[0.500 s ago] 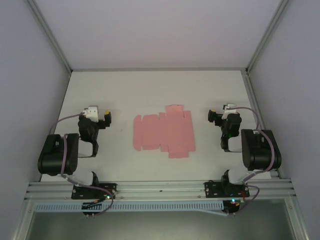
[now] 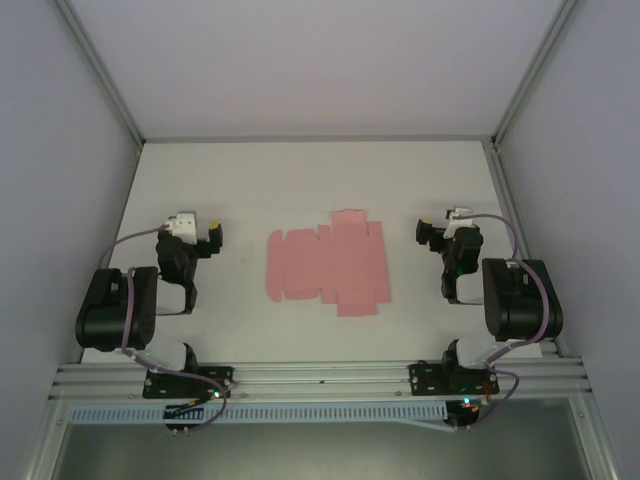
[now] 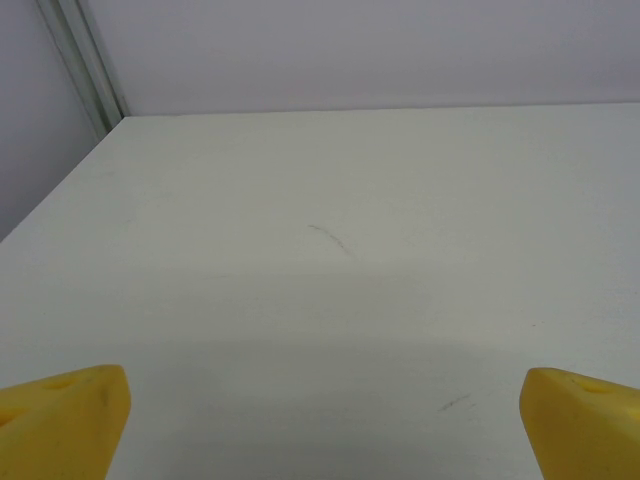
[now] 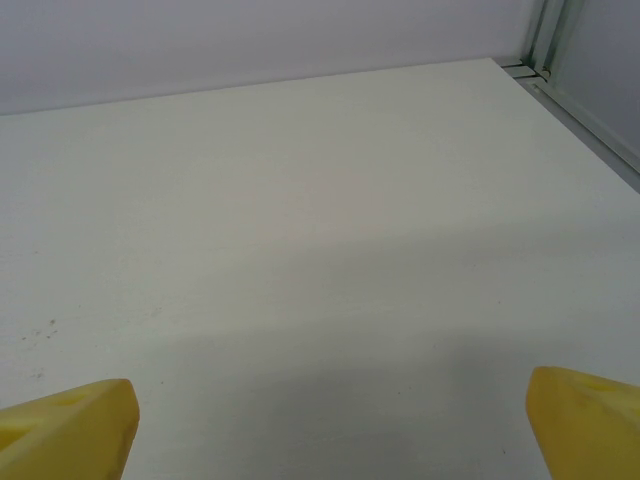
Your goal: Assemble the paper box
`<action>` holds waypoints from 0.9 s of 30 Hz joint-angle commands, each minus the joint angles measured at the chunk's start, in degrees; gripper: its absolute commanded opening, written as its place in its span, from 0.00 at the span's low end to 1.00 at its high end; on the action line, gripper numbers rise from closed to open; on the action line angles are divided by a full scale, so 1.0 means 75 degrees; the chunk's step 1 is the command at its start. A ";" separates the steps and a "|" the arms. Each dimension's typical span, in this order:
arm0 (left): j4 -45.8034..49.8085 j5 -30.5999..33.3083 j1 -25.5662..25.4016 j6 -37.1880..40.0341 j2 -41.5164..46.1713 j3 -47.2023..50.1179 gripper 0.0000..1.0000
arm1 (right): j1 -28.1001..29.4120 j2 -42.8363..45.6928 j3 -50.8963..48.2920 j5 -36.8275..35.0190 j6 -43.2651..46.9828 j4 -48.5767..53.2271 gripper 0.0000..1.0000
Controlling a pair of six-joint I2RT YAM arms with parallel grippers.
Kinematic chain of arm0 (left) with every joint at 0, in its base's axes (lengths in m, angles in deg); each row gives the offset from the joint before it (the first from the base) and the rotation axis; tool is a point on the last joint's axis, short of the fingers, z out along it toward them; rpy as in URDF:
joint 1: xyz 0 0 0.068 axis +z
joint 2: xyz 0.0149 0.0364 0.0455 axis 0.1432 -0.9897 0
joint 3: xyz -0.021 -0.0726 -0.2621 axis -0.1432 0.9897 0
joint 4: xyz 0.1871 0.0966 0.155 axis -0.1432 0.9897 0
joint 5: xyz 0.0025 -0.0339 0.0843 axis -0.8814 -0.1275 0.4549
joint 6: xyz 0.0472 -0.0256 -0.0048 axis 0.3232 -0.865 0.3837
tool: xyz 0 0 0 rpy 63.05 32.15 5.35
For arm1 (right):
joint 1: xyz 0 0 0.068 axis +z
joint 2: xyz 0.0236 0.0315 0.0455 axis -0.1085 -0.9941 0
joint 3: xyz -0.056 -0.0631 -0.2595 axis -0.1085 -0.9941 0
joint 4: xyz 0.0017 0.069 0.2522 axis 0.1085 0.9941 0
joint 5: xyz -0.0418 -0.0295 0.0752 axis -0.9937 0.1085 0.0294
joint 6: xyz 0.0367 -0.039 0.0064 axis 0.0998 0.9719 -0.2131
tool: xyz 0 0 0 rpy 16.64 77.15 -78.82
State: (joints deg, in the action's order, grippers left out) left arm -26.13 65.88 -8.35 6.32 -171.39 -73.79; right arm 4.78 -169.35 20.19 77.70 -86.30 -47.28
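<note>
- On the near side of the paper box (image 2: 328,265), an aluminium rail (image 2: 320,378) runs along the edge of the white table (image 2: 300,180). The bases of both arms are bolted on this rail.
- The left arm (image 2: 118,305) is folded to the left of the paper box and nearer than it, and a light purple cable loops along it.
- The right arm (image 2: 520,298) is folded in the same way to the right of the paper box.
- The left gripper (image 2: 213,236) is to the left of the paper box, apart from it and beside its far half. In the left wrist view its yellow fingertips (image 3: 65,420) stand wide apart in the two lower corners, and the table surface is seen between them.
- The right gripper (image 2: 425,232) is to the right of the paper box, also apart from it. Its yellow fingertips (image 4: 70,425) are spread wide in the right wrist view and hold no object.
- The paper box lies flat on the table as an unfolded pink sheet, between the two grippers and touching neither. Flaps and tabs stick out on its far, near and left edges.
- The left wrist view shows a thin grey scratch (image 3: 330,240) on the table. I cannot tell where it lies relative to the paper box.
- Beyond the paper box, the table goes on to the pale back wall (image 2: 320,60).
</note>
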 commanded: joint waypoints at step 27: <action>0.5377 -0.0434 -0.0175 -0.1682 0.2326 -0.2172 1.00 | 0.0997 0.2442 0.2188 -0.0786 -0.0668 0.5581 1.00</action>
State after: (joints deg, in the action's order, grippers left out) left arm 0.50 65.23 -8.57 2.01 -156.90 -85.50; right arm 9.39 -154.29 29.90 74.47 -87.63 -22.23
